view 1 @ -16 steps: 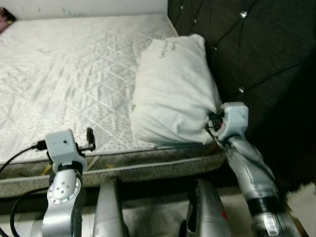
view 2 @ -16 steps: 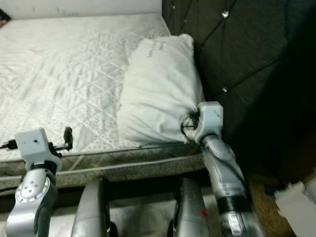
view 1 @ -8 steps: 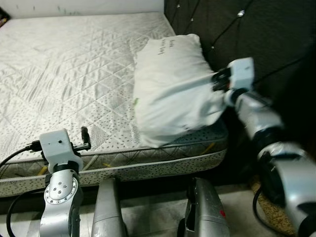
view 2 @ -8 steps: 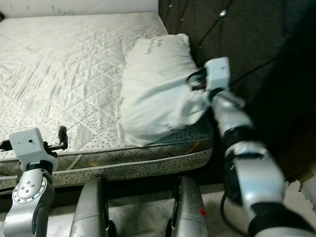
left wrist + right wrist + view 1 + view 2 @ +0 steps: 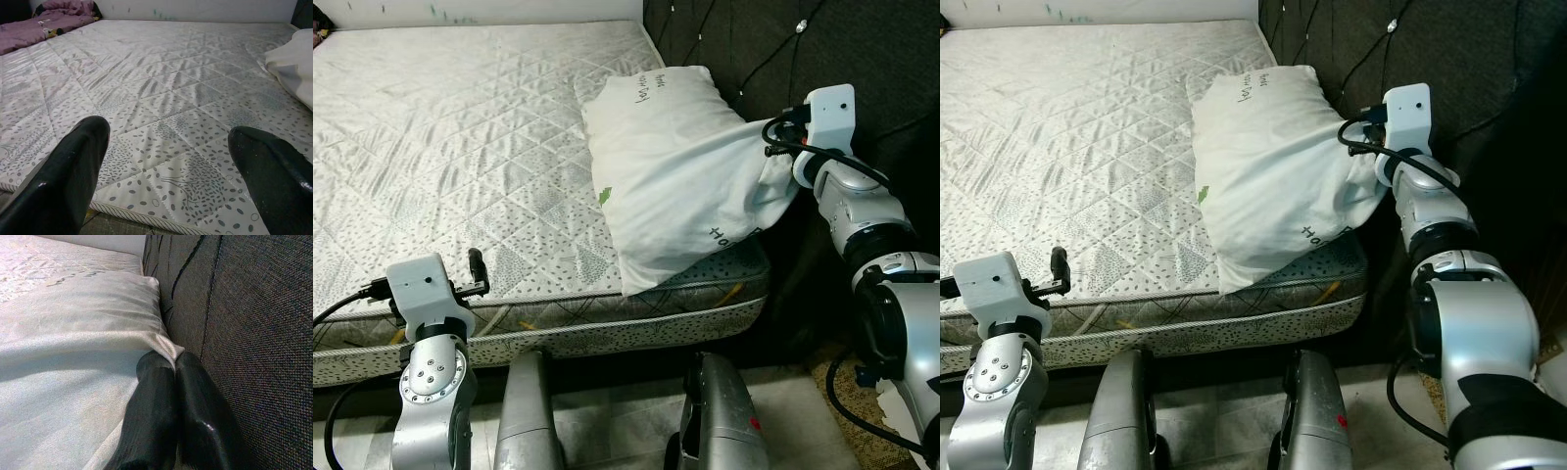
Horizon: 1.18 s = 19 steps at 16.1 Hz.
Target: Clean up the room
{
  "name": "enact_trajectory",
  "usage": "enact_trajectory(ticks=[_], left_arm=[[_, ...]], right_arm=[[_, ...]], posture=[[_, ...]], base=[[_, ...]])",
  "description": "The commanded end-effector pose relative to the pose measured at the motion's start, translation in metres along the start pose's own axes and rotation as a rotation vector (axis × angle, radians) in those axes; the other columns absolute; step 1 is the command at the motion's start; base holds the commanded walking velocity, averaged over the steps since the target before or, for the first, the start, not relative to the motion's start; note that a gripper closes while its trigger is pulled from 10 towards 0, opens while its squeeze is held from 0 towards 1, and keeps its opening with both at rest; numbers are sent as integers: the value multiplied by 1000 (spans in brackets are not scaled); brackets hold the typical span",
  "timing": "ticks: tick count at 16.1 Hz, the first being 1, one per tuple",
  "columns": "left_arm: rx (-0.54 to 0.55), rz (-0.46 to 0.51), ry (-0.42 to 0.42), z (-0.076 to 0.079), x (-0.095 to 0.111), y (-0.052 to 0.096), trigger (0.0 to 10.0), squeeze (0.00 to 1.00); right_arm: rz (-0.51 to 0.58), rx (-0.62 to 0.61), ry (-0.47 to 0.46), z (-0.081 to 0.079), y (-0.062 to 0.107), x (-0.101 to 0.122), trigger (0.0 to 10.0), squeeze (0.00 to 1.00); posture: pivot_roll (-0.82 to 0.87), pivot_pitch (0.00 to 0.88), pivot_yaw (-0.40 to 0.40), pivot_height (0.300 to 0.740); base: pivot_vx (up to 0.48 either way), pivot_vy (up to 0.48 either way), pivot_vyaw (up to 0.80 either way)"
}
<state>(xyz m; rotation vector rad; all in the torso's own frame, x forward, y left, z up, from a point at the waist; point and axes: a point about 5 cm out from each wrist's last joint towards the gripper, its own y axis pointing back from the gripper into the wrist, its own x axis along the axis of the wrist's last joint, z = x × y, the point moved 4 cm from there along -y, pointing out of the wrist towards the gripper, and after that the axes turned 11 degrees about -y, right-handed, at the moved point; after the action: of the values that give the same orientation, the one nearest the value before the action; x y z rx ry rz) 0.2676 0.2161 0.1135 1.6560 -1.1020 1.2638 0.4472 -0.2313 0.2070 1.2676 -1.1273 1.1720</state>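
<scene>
A white pillow [image 5: 675,166] with green print lies at the head end of the quilted mattress [image 5: 460,127], its near end hanging over the front edge. My right gripper [image 5: 770,147] is shut on the pillow's corner [image 5: 164,345] by the dark headboard [image 5: 744,49], holding that corner raised; the fingers [image 5: 168,396] are pressed together on the fabric. My left gripper [image 5: 166,161] is open with nothing between its fingers, hovering just over the mattress's front edge [image 5: 480,266], well to the left of the pillow [image 5: 293,63].
The tufted headboard [image 5: 1489,59] stands along the right, tight against the pillow and my right arm. A purple blanket [image 5: 54,19] lies bunched at the far corner of the mattress. My own legs [image 5: 529,411] stand against the bed's front edge.
My right gripper has lifted the pillow's corner up from the bed's edge towards the headboard, and the pillow has swung and stretched with it. The left gripper has stayed in place.
</scene>
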Motion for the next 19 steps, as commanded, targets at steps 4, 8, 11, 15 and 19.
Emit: enact_trajectory(ticks=[4, 8, 11, 15, 19], left_arm=[[-5, 2, -3, 1, 0, 0, 10000, 0], [-13, 8, -11, 0, 1, -2, 10000, 0], [-14, 21, -18, 0, 5, -6, 10000, 0], [-19, 20, -17, 2, 4, -4, 10000, 0], [-25, 13, -16, 4, 2, -6, 10000, 0]], right_arm=[[52, 7, -20, 0, 3, -4, 0, 0], [-22, 12, -23, -9, 5, -35, 10000, 0], [-37, 23, -68, -20, 5, -47, 10000, 1000], [-38, -1, -37, -24, 7, -57, 10000, 1000], [-246, -23, -85, -27, 28, -127, 10000, 1000]], posture=[[45, 0, -20, 532], [42, 0, -3, 532], [42, 0, 0, 532], [41, 0, -4, 532], [34, 0, -7, 532]], base=[[0, 0, 0], [0, 0, 0], [0, 0, 0], [0, 0, 0], [0, 0, 0]])
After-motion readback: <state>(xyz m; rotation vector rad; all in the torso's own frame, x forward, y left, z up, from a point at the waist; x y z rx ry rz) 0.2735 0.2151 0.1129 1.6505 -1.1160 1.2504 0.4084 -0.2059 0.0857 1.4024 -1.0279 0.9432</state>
